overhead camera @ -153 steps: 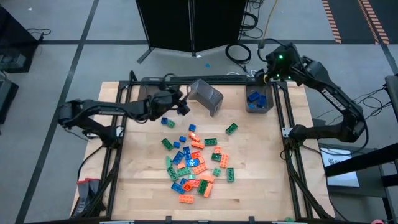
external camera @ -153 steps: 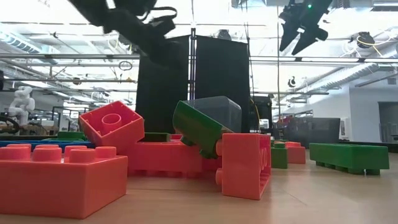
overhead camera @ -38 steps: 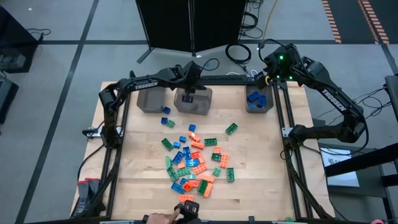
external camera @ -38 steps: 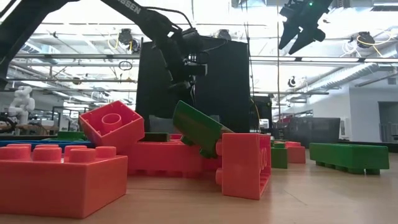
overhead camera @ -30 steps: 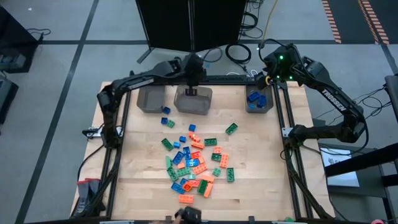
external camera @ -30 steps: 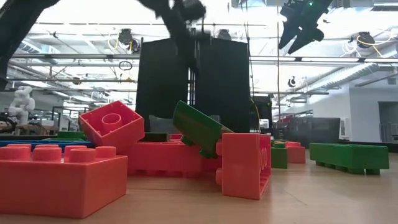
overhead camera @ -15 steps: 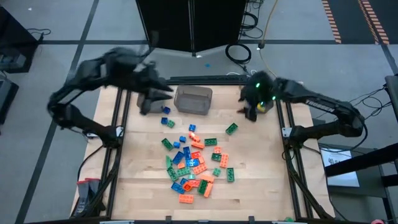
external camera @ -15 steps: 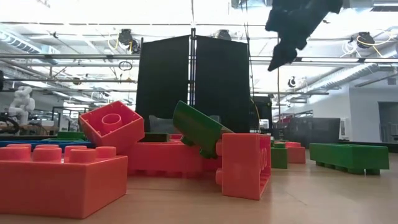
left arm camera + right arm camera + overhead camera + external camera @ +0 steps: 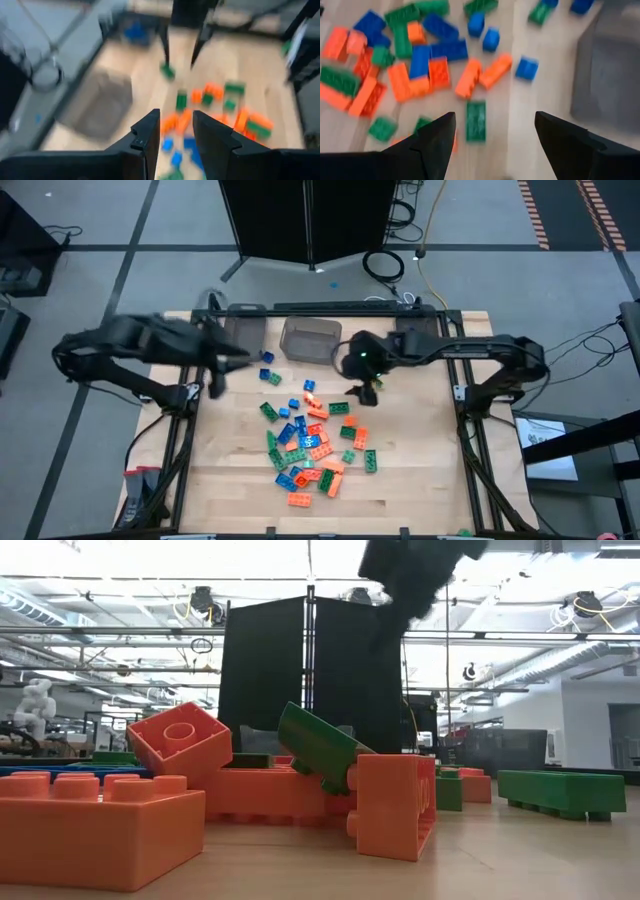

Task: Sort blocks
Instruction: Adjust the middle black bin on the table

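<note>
My right gripper [image 9: 364,392] hangs over the far edge of the blocks [image 9: 312,438] heaped mid-table, fingers spread wide with nothing between them; a green block [image 9: 476,120] lies flat below, just clear of its orange neighbours. I judge a straight drop astride it best, closing only once low. My left gripper [image 9: 174,131], fingers part-way apart and empty, moves fast by the left rail, beside the bins [image 9: 311,340].
</note>
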